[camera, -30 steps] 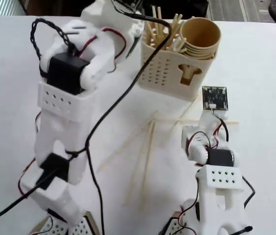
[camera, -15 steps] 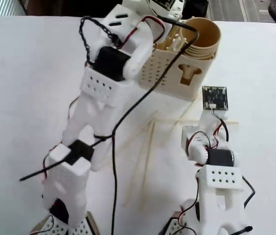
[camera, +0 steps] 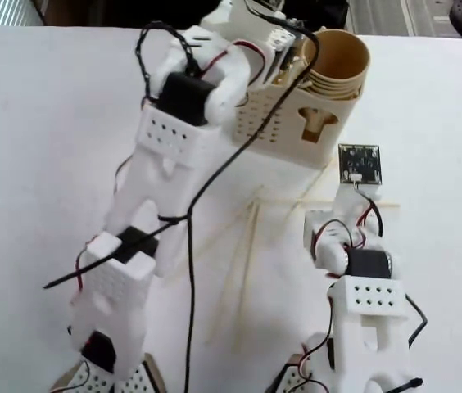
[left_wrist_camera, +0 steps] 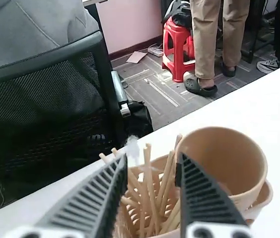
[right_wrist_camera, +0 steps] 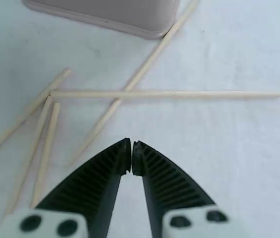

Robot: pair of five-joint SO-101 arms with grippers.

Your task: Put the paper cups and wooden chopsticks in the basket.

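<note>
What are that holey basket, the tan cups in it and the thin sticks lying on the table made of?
Basket: looks like moulded plastic, cream and matte, with neat rows of small holes.
Cups: probably paper, tan and dull, with thin rims nested in a stack.
Sticks: likely bare wood or bamboo, pale, straight, with no shine.

The round paper cups point(camera: 335, 61) are showing plain tan. The cream plastic basket point(camera: 280, 135) is wearing a grid of small holes. The thin wooden chopsticks point(right_wrist_camera: 165, 93) are showing pale straw against the white table point(camera: 34, 123). The left gripper point(left_wrist_camera: 151, 166) and the right gripper point(right_wrist_camera: 131, 151) are showing black ridged inner faces on white bodies. A black cable point(camera: 188, 295) is crossing the white left arm point(camera: 157, 172).
</note>
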